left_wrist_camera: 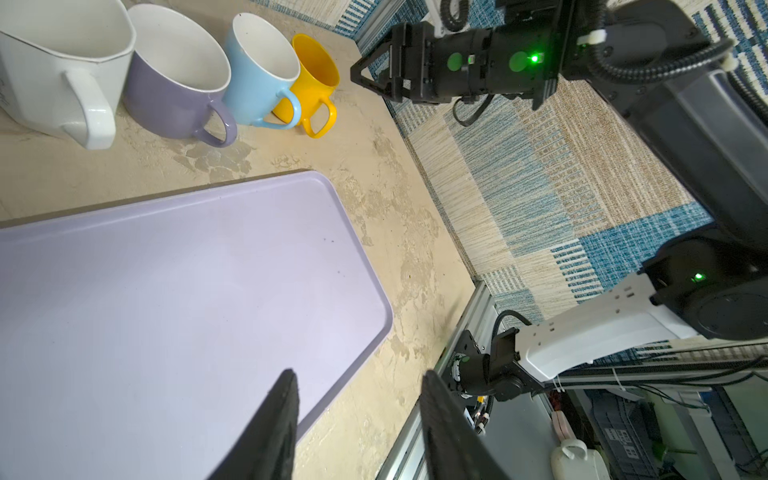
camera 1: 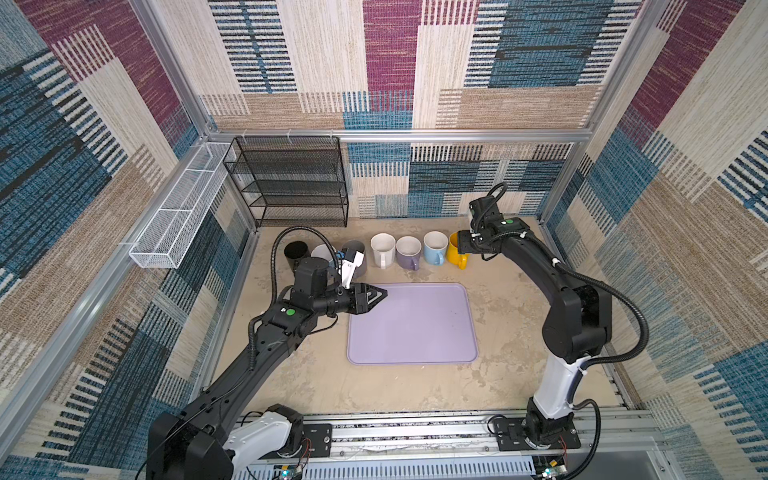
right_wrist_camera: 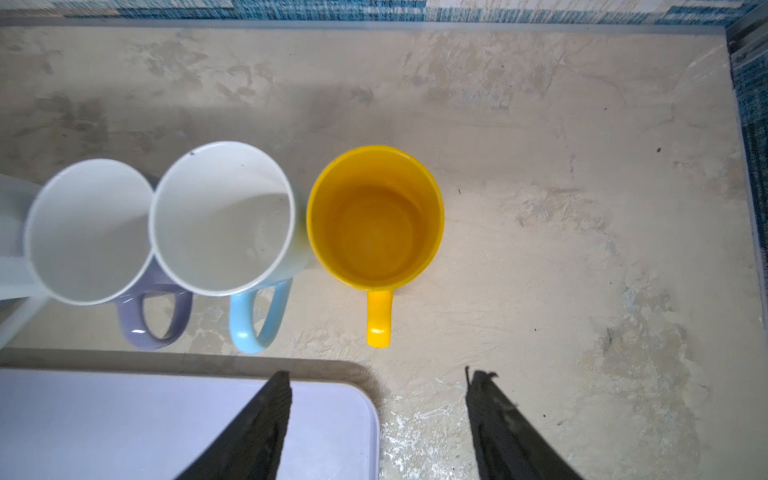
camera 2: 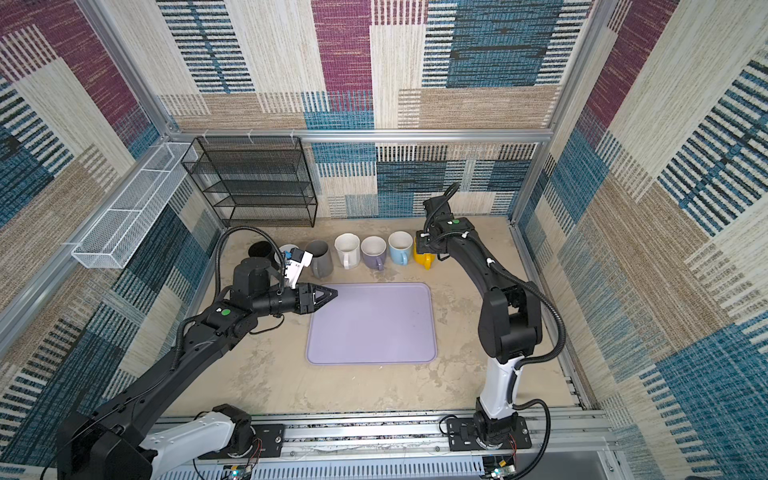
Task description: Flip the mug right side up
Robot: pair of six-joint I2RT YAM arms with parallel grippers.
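Beige tabletop (camera 1: 415, 395): walled on three sides; open along front.
Lilac tray (camera 1: 411, 328): centre, bare, floor showing all round it.
Mug row (camera 1: 408, 251): along the back wall, some touching.
Yellow mug (right_wrist_camera: 376, 220): upright, mouth up, right end of row.
Right gripper (right_wrist_camera: 380, 374): jaws spread, empty; above the mug, its handle pointing toward the gap, no contact.
Left gripper (left_wrist_camera: 358, 374): jaws parted, empty, over tray's left edge.

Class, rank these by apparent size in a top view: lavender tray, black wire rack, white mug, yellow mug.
1. Lavender tray and black wire rack: look alike, unranked.
2. White mug.
3. Yellow mug: partly hidden, so unsure.
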